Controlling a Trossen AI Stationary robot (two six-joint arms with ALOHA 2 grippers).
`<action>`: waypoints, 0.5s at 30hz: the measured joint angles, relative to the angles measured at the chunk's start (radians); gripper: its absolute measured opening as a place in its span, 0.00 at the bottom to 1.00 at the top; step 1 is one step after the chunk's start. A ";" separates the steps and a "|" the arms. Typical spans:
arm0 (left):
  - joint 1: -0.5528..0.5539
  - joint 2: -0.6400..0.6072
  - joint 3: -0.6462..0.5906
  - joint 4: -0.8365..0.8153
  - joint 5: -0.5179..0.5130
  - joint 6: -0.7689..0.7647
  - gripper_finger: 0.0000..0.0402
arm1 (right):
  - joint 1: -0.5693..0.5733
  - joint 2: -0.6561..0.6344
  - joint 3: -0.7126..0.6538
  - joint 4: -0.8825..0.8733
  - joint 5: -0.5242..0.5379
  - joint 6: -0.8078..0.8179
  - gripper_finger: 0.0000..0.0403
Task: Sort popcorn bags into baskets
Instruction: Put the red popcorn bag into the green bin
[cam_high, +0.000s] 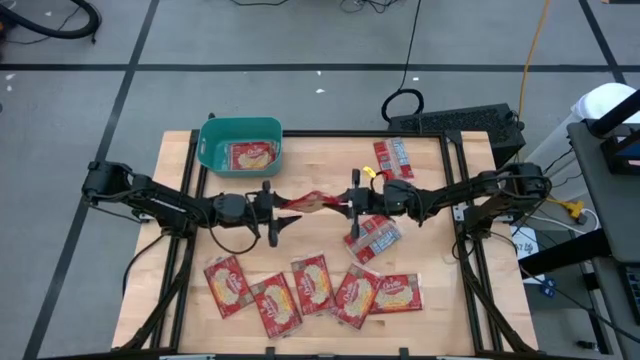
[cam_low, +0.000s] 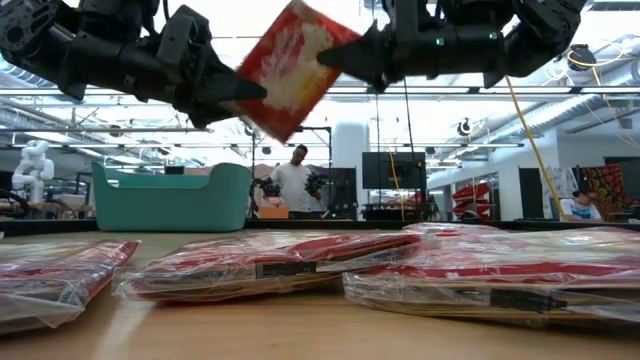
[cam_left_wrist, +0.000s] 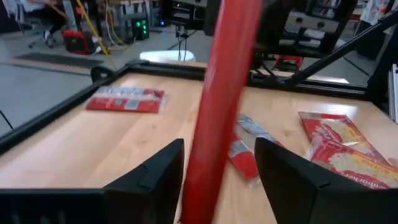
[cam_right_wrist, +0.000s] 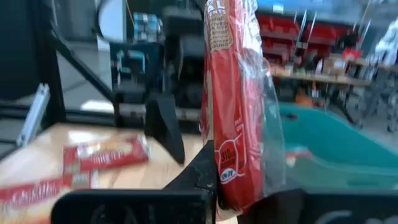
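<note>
High view shows a handover in mid-air over the table centre: the right gripper (cam_high: 350, 203) is clamped on one end of a red popcorn bag (cam_high: 312, 202), while the left gripper (cam_high: 272, 212) has its fingers spread around the other end, not yet closed. One bag (cam_high: 251, 156) already lies in the teal basket (cam_high: 212, 135) at the table's far left. Most of the work looks undone: five bags (cam_high: 312, 286) sit along the near edge, one more pile (cam_high: 374, 238) below the right gripper, and another (cam_high: 393, 157) at the far side.
</note>
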 joint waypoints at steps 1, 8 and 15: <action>0.000 0.000 0.000 0.004 0.001 0.012 0.48 | 0.002 0.000 0.000 0.017 0.000 -0.006 0.03; 0.000 0.000 0.000 0.114 0.002 0.066 0.43 | 0.003 0.000 -0.065 0.266 -0.025 -0.003 0.03; 0.001 0.000 0.000 0.388 0.034 0.207 0.40 | 0.002 0.000 -0.124 0.530 -0.024 0.009 0.03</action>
